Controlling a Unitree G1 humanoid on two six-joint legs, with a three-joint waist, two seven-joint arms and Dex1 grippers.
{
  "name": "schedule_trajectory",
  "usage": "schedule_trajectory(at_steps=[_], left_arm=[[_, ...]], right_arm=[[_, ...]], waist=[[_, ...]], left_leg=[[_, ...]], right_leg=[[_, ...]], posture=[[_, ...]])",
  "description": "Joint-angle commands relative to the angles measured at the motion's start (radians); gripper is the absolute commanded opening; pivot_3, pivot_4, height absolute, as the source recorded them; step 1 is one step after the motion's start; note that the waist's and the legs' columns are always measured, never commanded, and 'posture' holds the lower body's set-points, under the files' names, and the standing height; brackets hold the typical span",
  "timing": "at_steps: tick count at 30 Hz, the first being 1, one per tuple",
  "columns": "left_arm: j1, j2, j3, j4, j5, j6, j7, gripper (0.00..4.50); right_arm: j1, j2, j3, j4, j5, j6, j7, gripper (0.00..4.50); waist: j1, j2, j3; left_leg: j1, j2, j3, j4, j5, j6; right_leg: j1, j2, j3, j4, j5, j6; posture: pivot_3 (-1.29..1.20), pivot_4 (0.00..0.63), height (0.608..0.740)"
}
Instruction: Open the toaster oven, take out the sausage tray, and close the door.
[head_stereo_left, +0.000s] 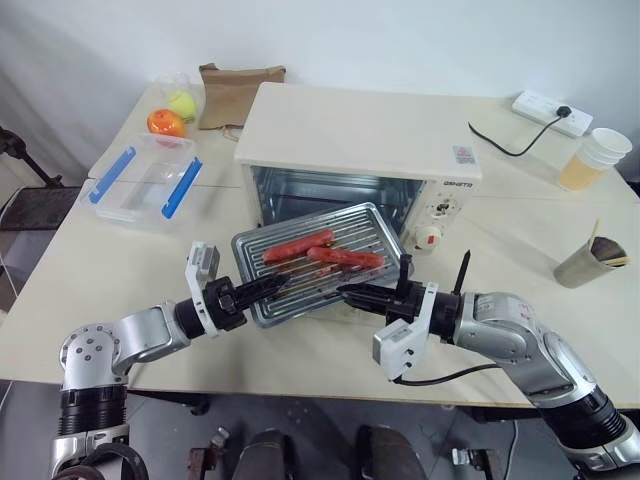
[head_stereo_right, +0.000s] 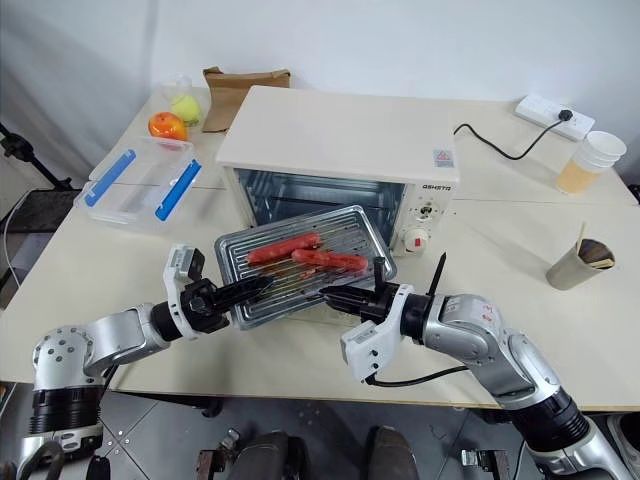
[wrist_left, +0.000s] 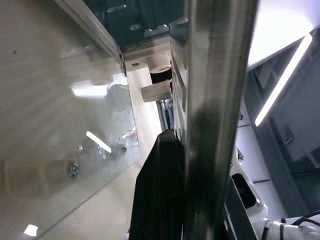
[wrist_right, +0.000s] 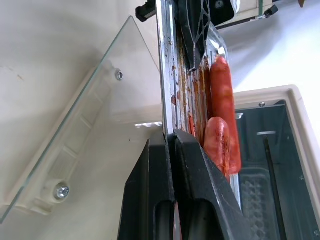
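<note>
The cream-white toaster oven (head_stereo_left: 350, 130) stands open, and its glass door (wrist_right: 100, 100) lies folded down flat in front of it. Just outside the opening, above the door, hangs the silver sausage tray (head_stereo_left: 385, 215), tilted, with two red-orange sausages (head_stereo_left: 298, 246) on its slats. My left gripper (head_stereo_left: 280, 283) is shut on the tray's near rim toward the left. My right gripper (head_stereo_left: 345, 290) is shut on the same rim further right. In the right wrist view its fingers (wrist_right: 150, 165) pinch the thin metal edge (wrist_right: 167, 75).
A clear plastic box with blue clips (head_stereo_left: 145, 180), an orange (head_stereo_left: 165, 122) and a brown paper bag (head_stereo_left: 238, 90) sit at the back left. A power strip (head_stereo_left: 552, 112), stacked paper cups (head_stereo_left: 597, 158) and a cup with sticks (head_stereo_left: 592, 260) stand at the right.
</note>
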Motion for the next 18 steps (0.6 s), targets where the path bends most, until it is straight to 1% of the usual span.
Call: schedule_trajectory(at_steps=[1,2,3,5,6,9,11,13,18], left_arm=[[0.012,0.04,-0.029,0.006,-0.12,-0.034,0.049,0.02],[0.017,0.05,-0.041,0.009,-0.149,-0.044,0.067,0.0],[0.021,0.057,-0.049,0.011,-0.168,-0.055,0.083,0.0],[0.03,0.06,-0.045,0.023,-0.182,-0.059,0.097,0.0],[0.033,0.057,-0.039,0.033,-0.183,-0.056,0.101,0.0],[0.067,0.058,0.041,0.059,-0.183,-0.035,0.061,0.0],[0.115,0.083,0.094,0.074,-0.183,0.001,-0.001,0.0],[0.18,0.112,0.141,0.075,-0.183,0.03,-0.058,0.0],[0.357,0.149,0.247,0.038,-0.183,0.059,-0.204,0.0]], right_arm=[[0.0,0.003,-0.028,-0.026,0.102,0.036,0.023,0.0],[0.001,0.005,-0.031,-0.03,0.117,0.046,0.029,0.53],[-0.002,0.001,-0.032,-0.033,0.127,0.049,0.037,0.73],[0.003,-0.01,-0.042,-0.045,0.163,0.066,0.053,1.28],[0.007,-0.014,-0.05,-0.052,0.186,0.079,0.062,1.7],[0.082,-0.047,-0.111,-0.115,0.419,0.209,0.138,2.64],[0.136,-0.081,-0.161,-0.152,0.611,0.288,0.209,3.31],[0.164,-0.104,-0.206,-0.162,0.725,0.309,0.26,3.31],[0.212,-0.121,-0.308,-0.113,0.868,0.386,0.313,3.31]], waist=[[0.0,0.0,0.0],[0.0,0.0,0.0],[-0.001,0.0,0.0],[-0.001,0.0,0.0],[-0.001,0.0,0.0],[0.002,0.0,0.0],[0.002,0.0,0.0],[-0.003,0.0,0.0],[-0.006,0.0,0.0]], left_leg=[[0.0,0.0,0.0,0.0,0.0,0.0],[0.0,0.0,0.0,0.0,0.0,0.0],[0.0,0.0,0.0,0.0,0.0,0.0],[0.0,0.0,0.0,0.0,0.0,0.0],[0.0,0.0,0.0,0.0,0.0,0.0],[0.0,0.0,0.0,0.0,0.0,0.0],[0.0,-0.001,-0.001,-0.001,0.0,0.0],[0.0,-0.001,0.0,-0.001,0.0,0.0],[0.001,0.001,0.002,-0.002,0.0,0.001]], right_leg=[[0.0,0.0,0.0,0.0,0.0,0.0],[0.0,0.0,0.0,0.0,0.0,0.0],[0.0,0.0,0.001,0.0,0.0,0.0],[0.0,0.0,0.001,0.0,0.0,0.0],[0.0,0.0,0.001,0.0,0.0,0.0],[0.0,0.0,0.0,0.0,0.0,0.0],[0.0,0.0,0.0,0.0,0.0,0.0],[0.0,0.0,0.0,-0.001,0.0,0.0],[0.0,0.001,0.002,-0.001,-0.001,-0.002]], posture=[[0.0,0.15,0.74],[0.0,0.15,0.74],[0.0,0.15,0.74],[0.0,0.15,0.74],[0.0,0.15,0.74],[0.0,0.15,0.74],[0.0,0.15,0.74],[0.0,0.15,0.74],[0.0,0.15,0.74]])
